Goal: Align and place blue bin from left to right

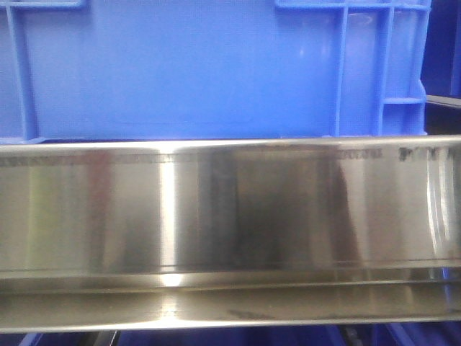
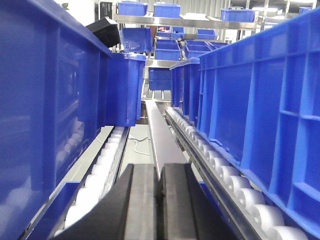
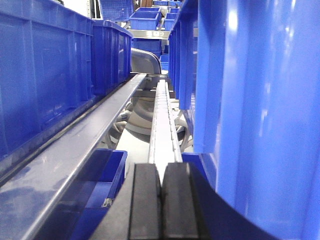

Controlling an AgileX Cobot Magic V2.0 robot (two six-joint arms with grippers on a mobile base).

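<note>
A blue bin (image 1: 187, 65) fills the top of the front view, its smooth side wall standing just behind a steel rail (image 1: 230, 209). Neither gripper shows in that view. In the left wrist view my left gripper (image 2: 159, 171) is shut on nothing, low in the gap between a blue bin (image 2: 55, 90) on the left and a blue bin (image 2: 260, 95) on the right. My right gripper (image 3: 161, 169) is also shut and empty. It sits in a lane with a blue wall (image 3: 260, 90) close on its right and blue bins (image 3: 50, 70) on its left.
White roller tracks (image 2: 235, 185) run under the bins on both sides of the left gripper. A steel ledge (image 3: 80, 145) and a white roller strip (image 3: 162, 120) lead away from the right gripper. Shelves with more blue bins (image 2: 167, 10) stand at the back.
</note>
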